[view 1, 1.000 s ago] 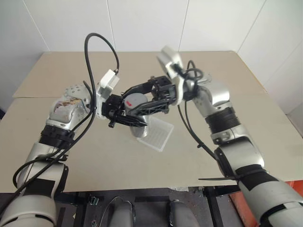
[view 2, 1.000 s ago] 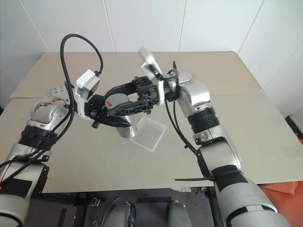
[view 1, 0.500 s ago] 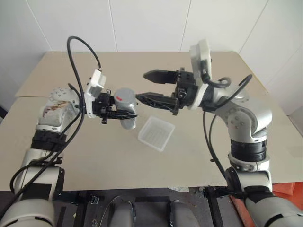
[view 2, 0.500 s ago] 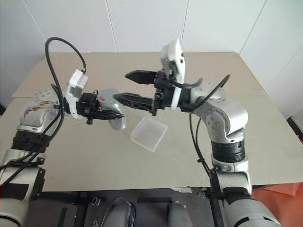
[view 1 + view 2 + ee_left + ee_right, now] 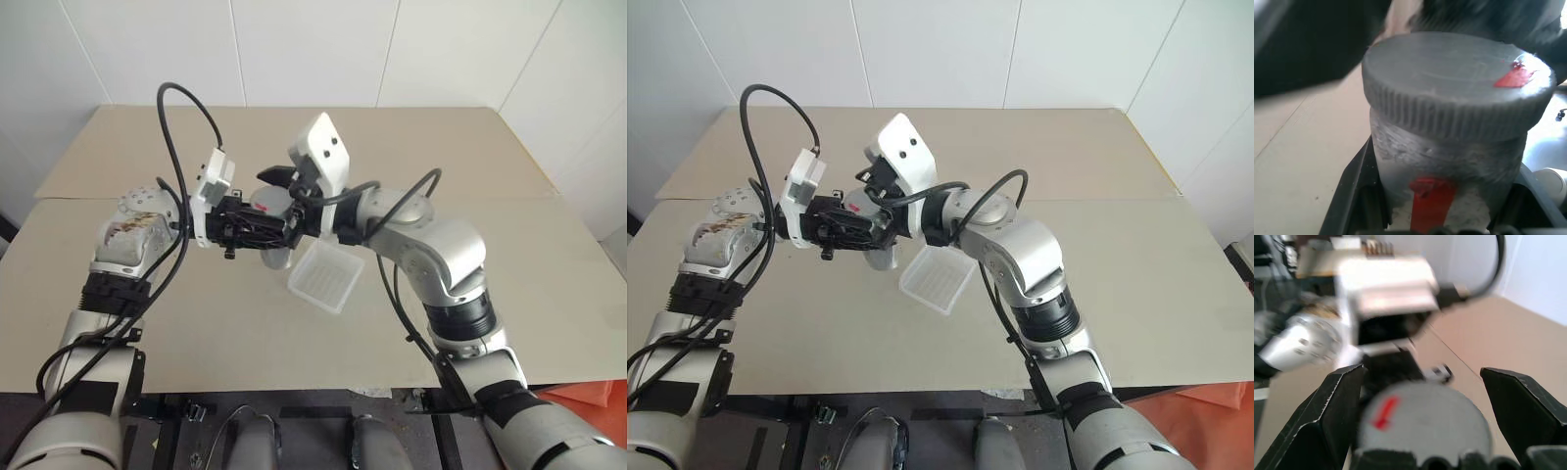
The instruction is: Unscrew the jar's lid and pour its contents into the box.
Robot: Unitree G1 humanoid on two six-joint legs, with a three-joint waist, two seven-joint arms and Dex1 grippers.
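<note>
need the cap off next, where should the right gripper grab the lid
On the lid's ribbed side wall, coming level from the right. The left gripper clamps the jar below, so the cap's rim stands free between the right gripper's open fingers.

The space between the wide-apart fingers of the right gripper (image 5: 1422, 418) is taken up by the lid (image 5: 1422, 423), with a little free room left on each side. Just past the lid, the way is blocked by the left gripper (image 5: 257, 227), which is closed round the jar (image 5: 1447, 161). Below the jaws, the box (image 5: 325, 276) lies on the table (image 5: 470, 147), whose far side is bare.
</note>
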